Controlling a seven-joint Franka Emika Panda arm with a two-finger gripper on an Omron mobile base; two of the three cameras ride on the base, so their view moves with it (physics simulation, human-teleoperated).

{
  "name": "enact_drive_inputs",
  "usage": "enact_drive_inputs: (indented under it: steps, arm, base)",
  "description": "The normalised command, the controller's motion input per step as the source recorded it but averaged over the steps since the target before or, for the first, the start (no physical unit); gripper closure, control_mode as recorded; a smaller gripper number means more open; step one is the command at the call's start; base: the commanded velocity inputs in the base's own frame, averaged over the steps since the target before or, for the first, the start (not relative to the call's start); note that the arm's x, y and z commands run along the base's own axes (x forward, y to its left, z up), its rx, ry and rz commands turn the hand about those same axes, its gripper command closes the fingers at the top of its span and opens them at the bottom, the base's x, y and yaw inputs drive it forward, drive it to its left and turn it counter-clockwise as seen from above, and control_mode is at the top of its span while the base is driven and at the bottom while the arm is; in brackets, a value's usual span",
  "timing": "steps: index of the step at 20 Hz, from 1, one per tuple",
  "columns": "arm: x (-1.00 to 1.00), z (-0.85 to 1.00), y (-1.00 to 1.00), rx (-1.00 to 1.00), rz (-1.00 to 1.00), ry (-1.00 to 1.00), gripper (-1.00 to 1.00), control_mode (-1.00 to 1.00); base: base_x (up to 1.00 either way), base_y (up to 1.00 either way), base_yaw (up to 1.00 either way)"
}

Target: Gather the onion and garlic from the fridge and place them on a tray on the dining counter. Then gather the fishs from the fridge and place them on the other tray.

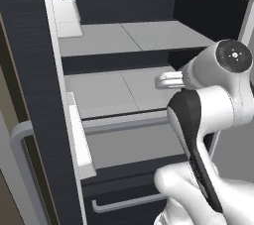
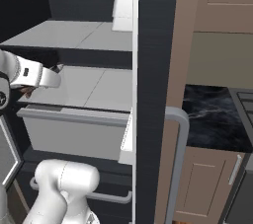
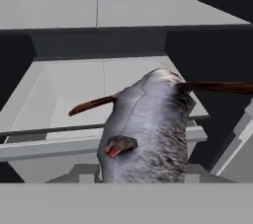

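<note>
- The gripper's finger tips were hidden behind the silver-grey fish (image 3: pixel 146 129) with dark reddish fins in the hand view, so how wide the fingers stood could not be told from that view.
- The fish was seen pressed right up against the hand camera, its body rising from the bottom edge, which suggested a hold, though contact by the fingers was not actually seen.
- One reddish fin was seen sticking out to the left of the body and another to the right.
- Behind the fish, a pale grey open bin (image 3: pixel 59 94) was seen, and above it a pale grey shelf (image 3: pixel 99 11).
- In the left base view, the white arm (image 1: pixel 218 95) with dark joints was seen reaching into the black fridge (image 1: pixel 30 70), at the level of the lower shelf.
- In the right base view, the forearm (image 2: pixel 29 77) was seen above the grey bin (image 2: pixel 74 129), with a small dark reddish patch just under it.
- The fridge doors were seen swung open, with a grey bar handle (image 2: pixel 179 159) on the right one.
</note>
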Motion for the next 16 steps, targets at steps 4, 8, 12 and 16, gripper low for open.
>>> enact_drive_inputs:
  steps: [4, 8, 12, 16]
  arm:
    - [-0.48, -0.28, 0.0, 0.0, 0.0, 0.08, 1.0, -1.0]
    - [-0.25, -0.24, -0.01, 0.0, 0.0, 0.03, 1.0, -1.0]
    - [0.0, 0.0, 0.0, 0.0, 0.0, 0.0, 1.0, 1.0]
    - [0.0, 0.0, 0.0, 0.0, 0.0, 0.0, 1.0, 1.0]
  base:
    - [0.0, 0.0, 0.0]
    - [0.0, 0.0, 0.0]
    - [-0.29, 0.0, -0.01]
    - [-0.91, 0.0, -0.05]
